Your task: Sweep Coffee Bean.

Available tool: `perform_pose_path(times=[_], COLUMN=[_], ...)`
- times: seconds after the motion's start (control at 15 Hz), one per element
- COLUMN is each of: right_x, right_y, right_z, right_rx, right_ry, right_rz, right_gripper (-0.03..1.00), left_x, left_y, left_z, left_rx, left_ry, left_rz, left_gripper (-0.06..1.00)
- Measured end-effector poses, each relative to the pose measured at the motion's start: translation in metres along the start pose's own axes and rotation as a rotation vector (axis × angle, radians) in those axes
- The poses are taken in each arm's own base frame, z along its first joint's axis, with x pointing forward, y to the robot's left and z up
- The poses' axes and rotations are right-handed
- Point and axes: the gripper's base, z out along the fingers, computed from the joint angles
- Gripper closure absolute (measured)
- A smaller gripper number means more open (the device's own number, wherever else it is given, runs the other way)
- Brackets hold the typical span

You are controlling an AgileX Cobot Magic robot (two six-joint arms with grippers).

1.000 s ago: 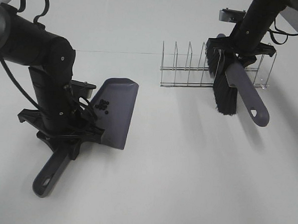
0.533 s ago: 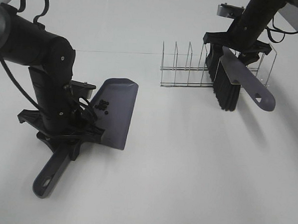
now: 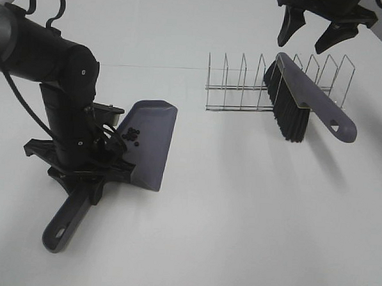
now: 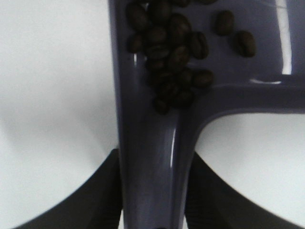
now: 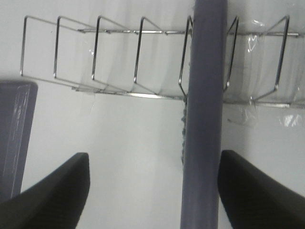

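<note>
The grey dustpan lies on the white table at the left. Several dark coffee beans are heaped at its back near the handle, and they show close up in the left wrist view. My left gripper is shut on the dustpan's handle. The grey brush with black bristles rests in the wire rack, its handle sloping to the right. My right gripper is open and empty above the brush. In the right wrist view, the brush back runs between the spread fingers.
The wire rack stands at the back right of the table. A corner of the dustpan shows in the right wrist view. The left arm's black body stands over the dustpan's handle.
My right gripper has let go of the brush, opened and risen away from it. The brush now leans in the rack. The left arm and the dustpan have not moved.
</note>
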Motion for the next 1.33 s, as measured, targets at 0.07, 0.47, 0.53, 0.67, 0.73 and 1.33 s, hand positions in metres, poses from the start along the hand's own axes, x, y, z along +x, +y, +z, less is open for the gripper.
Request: perform_pose_path(times=[0.07, 0.47, 0.53, 0.67, 0.73, 1.33], right_x=[0.01, 0.087, 0.103, 0.129, 0.138, 0.224], right_y=[0.002, 0.006, 0.006, 0.008, 0.009, 0.019], right_z=[-0.013, -0.058, -0.066, -0.081, -0.09, -0.167], right_rx=[-0.001, 0.004, 0.005, 0.004, 0.004, -0.024], right_ry=[0.01, 0.109, 0.124, 0.13, 0.119, -0.063], right_rz=[0.002, 0.018, 0.021, 0.019, 0.018, -0.004], right_gripper=[0.31, 0.31, 0.31, 0.31, 0.31, 0.31], left_x=[-0.003, -0.024, -0.025, -0.028, -0.028, -0.026], left_y=[-0.001, -0.007, -0.007, -0.008, -0.008, -0.008], left_z=[-0.001, -0.009, -0.009, -0.007, -0.006, -0.005], left_rx=[0.002, 0.025, 0.023, 0.02, 0.019, 0.017], left_ry=[-0.001, -0.074, -0.078, -0.081, -0.077, -0.041], left_rz=[-0.001, -0.002, 0.0, 0.003, 0.003, 0.001], left_gripper=[0.62, 0.62, 0.62, 0.62, 0.62, 0.27])
